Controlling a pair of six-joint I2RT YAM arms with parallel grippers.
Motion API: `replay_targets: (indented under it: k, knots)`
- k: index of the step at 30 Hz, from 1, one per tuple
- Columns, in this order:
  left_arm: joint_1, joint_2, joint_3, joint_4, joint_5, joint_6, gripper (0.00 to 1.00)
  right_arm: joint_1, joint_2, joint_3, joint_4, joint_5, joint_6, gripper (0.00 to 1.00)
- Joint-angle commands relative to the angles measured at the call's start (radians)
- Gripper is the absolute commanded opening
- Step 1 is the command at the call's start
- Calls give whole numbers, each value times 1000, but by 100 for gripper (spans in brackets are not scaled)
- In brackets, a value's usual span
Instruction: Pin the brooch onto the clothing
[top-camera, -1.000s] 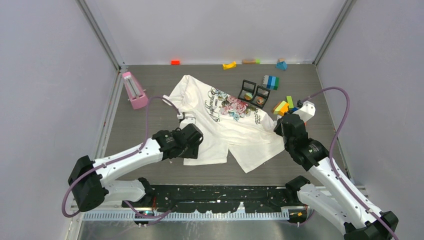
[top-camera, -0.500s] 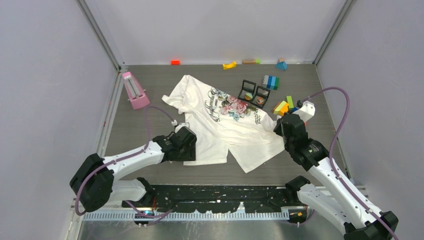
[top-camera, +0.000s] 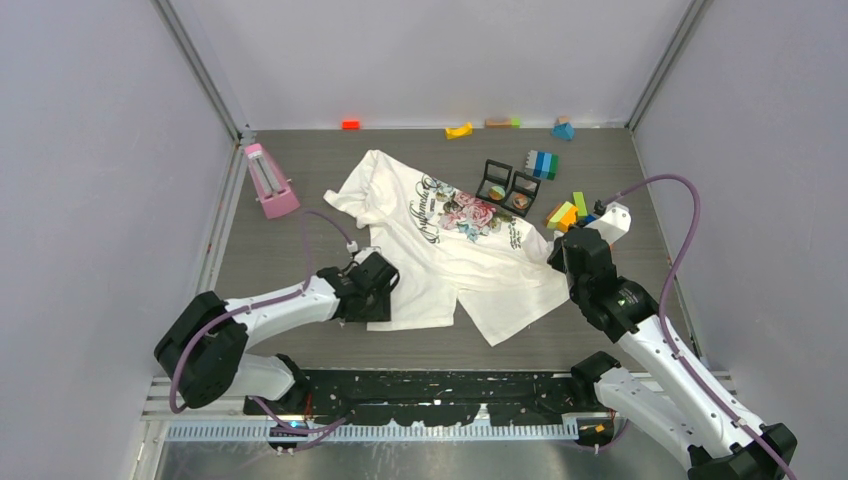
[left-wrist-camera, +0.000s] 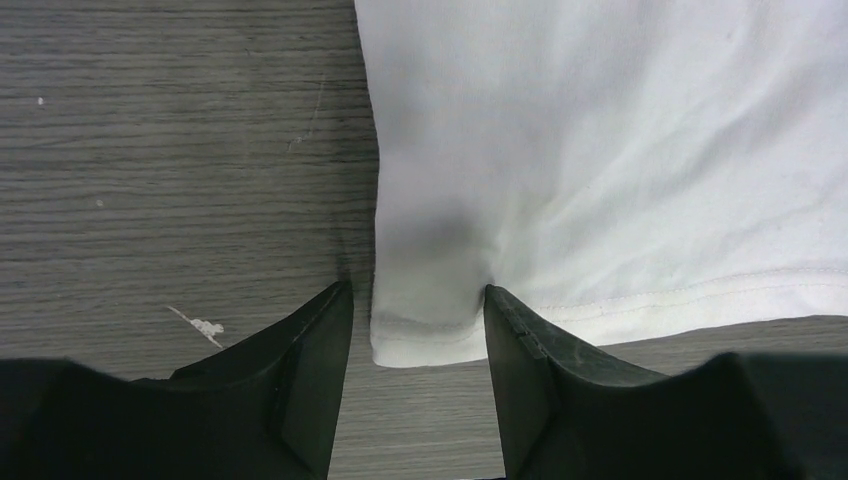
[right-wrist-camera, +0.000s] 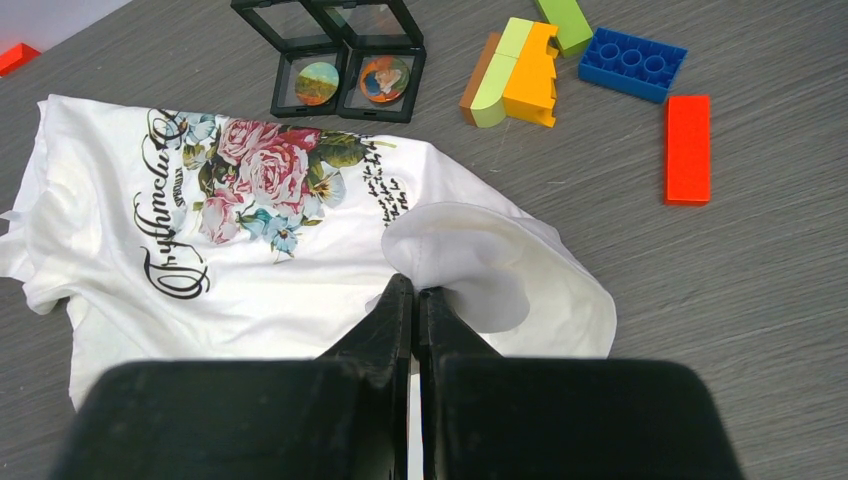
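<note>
The clothing (top-camera: 440, 268) is a white T-shirt with a rose print, spread crumpled on the grey table. My left gripper (top-camera: 380, 295) is open at its near left corner. In the left wrist view the hem corner (left-wrist-camera: 425, 335) lies between the open jaws of that gripper (left-wrist-camera: 415, 292), and the right finger touches the cloth. My right gripper (top-camera: 556, 262) is shut on a raised fold (right-wrist-camera: 470, 255) at the shirt's right edge, seen from its own wrist (right-wrist-camera: 415, 287). Two black open cases (top-camera: 508, 185) (right-wrist-camera: 340, 80) beside the print each hold a round brooch.
Coloured building blocks (top-camera: 565, 212) (right-wrist-camera: 515, 75) lie right of the cases, with a blue brick (right-wrist-camera: 632, 63) and a red one (right-wrist-camera: 688, 148). A pink object (top-camera: 270, 182) stands at the left wall. Small blocks (top-camera: 458, 130) line the back edge.
The left arm has shifted and brought its gripper down over the shirt's near left corner. The right arm and the shirt's fold have not moved.
</note>
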Motion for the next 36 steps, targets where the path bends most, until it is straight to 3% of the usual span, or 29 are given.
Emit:
replay_targets:
  k: [1,8,23,24,27,30,36]
  knots:
    - [-25,-14,7,-62,-21,-36,53,-4,-9,3,39,27,4,1]
    - [-45,-59,18,-134,-49,-43,53,-4,2,-1,46,20,7,1]
    - [-48,-25,-28,-30,29,-56,41,-3,3,-2,51,22,6,1]
    - [-48,-24,-36,-21,36,-57,38,-3,3,-1,50,22,5,1]
    - [-48,-12,-55,-3,47,-55,15,-3,4,0,50,26,2,1]
    - [-48,5,-57,-3,43,-43,0,-3,3,3,51,36,-9,1]
    - [-2,-7,26,19,49,28,0,-3,25,28,55,72,-37,1]
